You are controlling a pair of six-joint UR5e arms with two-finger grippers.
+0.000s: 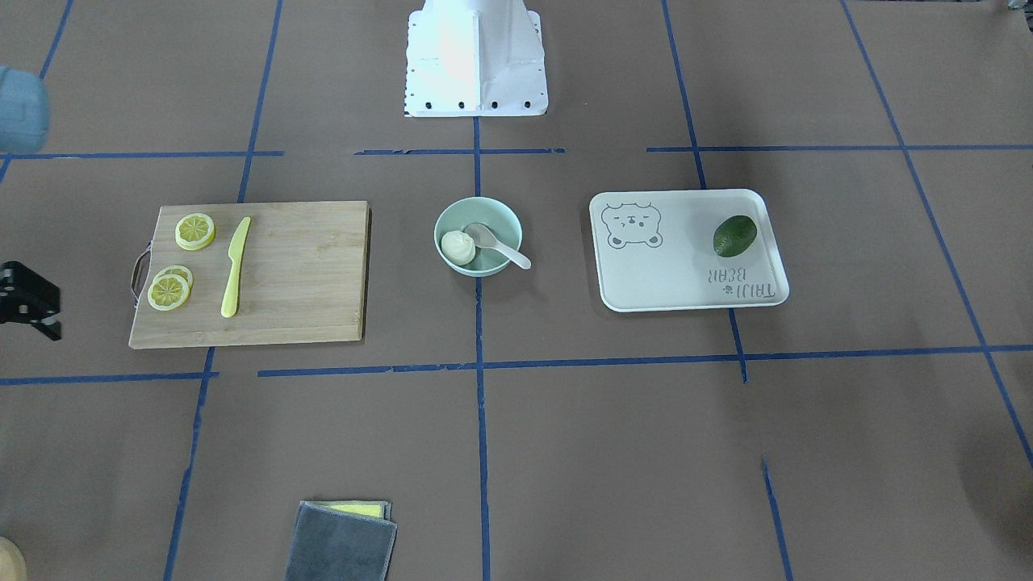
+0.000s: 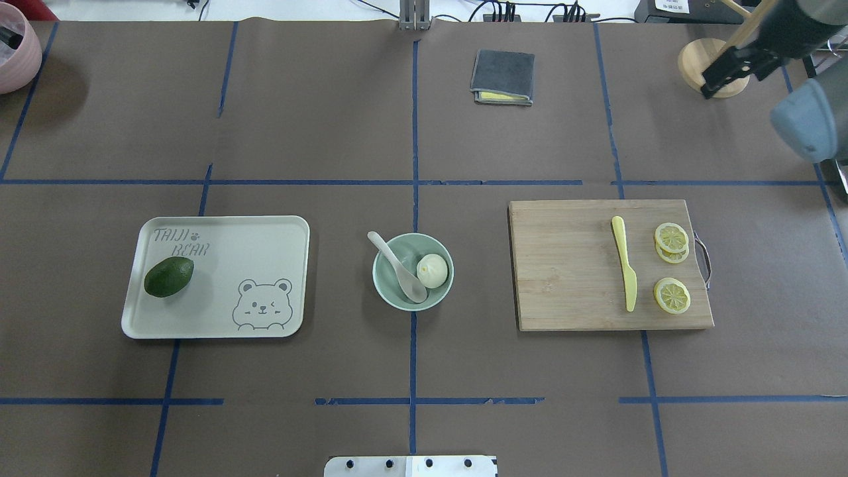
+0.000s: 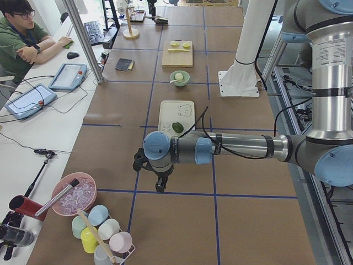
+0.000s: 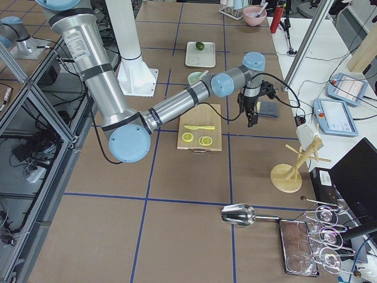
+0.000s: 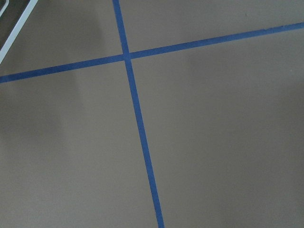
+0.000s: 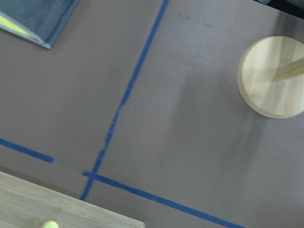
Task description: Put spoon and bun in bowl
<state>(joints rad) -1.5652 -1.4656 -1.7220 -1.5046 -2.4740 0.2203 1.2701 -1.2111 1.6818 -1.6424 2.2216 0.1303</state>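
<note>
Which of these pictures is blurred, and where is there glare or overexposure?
Right wrist view: slightly blurred; blue tape and wooden stand base look soft. Exterior front-facing view: white robot base is overexposed, detail washed out. Overhead view: sharp; the bowl casts a soft shadow.

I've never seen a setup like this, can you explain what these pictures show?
It is a robot with two arms at a taped brown table. Two pictures look down on the table, from behind the robot and from opposite it. Two look from the table's ends: the large near arm is the left arm in one, the right arm in the other. Two come from cameras on the wrists and show mostly bare table. In the middle, a green bowl holds a white bun and a spoon. A tray carries a dark green fruit; a cutting board has a yellow knife and lemon slices. The left fingers and right fingers seem to hold nothing.
</note>
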